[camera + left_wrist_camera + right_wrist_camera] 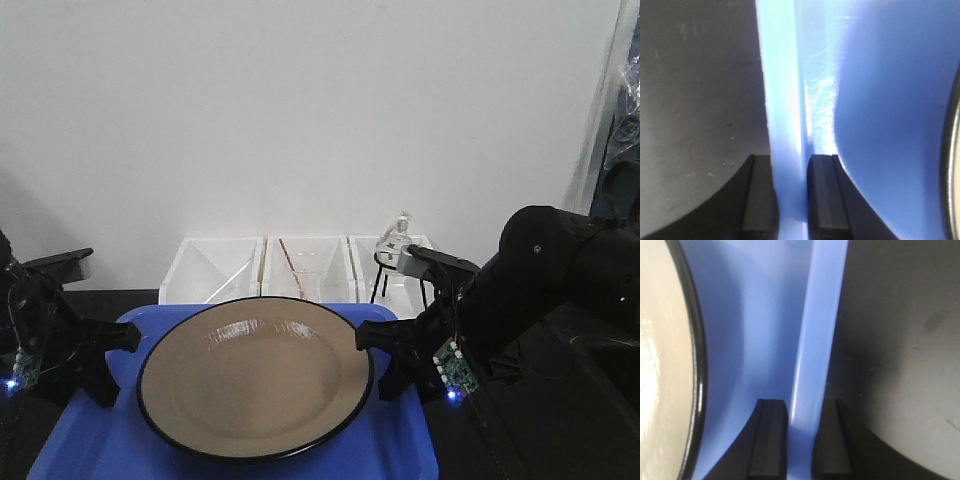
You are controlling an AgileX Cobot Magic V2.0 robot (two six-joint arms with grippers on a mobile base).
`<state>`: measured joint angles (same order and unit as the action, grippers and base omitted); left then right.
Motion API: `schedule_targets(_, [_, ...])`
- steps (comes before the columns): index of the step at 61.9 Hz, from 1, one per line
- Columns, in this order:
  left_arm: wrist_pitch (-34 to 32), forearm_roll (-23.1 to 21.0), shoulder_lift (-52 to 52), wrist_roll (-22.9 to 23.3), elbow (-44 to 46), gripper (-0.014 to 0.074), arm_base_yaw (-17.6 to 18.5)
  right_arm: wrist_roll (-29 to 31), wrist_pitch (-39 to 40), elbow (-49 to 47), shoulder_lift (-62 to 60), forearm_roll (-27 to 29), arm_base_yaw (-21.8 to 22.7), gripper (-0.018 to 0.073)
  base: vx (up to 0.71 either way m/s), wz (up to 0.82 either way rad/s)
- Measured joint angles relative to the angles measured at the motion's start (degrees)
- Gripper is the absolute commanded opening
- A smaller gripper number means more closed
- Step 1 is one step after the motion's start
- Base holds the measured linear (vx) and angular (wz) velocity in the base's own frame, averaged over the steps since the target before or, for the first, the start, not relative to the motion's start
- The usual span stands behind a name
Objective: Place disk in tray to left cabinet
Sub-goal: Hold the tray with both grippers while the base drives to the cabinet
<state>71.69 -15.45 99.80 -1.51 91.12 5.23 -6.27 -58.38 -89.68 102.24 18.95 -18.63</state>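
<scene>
While disk (255,375) rests centred on tray (405,445), left gripper (791,195) clamps tray's left rim and right gripper (800,435) clamps right rim. Bins (215,265) just behind tray. Cabinet out of view. Step judged: two-arm grasp set, carry not yet done. Next move calls for level, synchronised transport. Uneven height likely slides disk off.

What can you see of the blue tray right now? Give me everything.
The tray is bright blue, glossy plastic, rectangular with rounded corners and a low raised rim, faintly scratched near the left edge. It sits roughly level, carrying the tan disk, which fills most of its floor. The left gripper pinches its left rim and the right gripper its right rim, one finger inside, one outside.
</scene>
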Motion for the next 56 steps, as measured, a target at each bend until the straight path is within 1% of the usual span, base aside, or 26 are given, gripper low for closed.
schedule_targets(24, [0.0, -0.17, 0.0, 0.0, 0.0, 0.0, 0.0, 0.0, 0.0, 0.0, 0.0, -0.11, 0.0, -0.0003, -0.04, 0.15])
schedule_targets(56, [0.0, -0.11, 0.0, 0.0, 0.0, 0.0, 0.0, 0.0, 0.0, 0.0, 0.0, -0.11, 0.0, -0.0002, -0.1, 0.4])
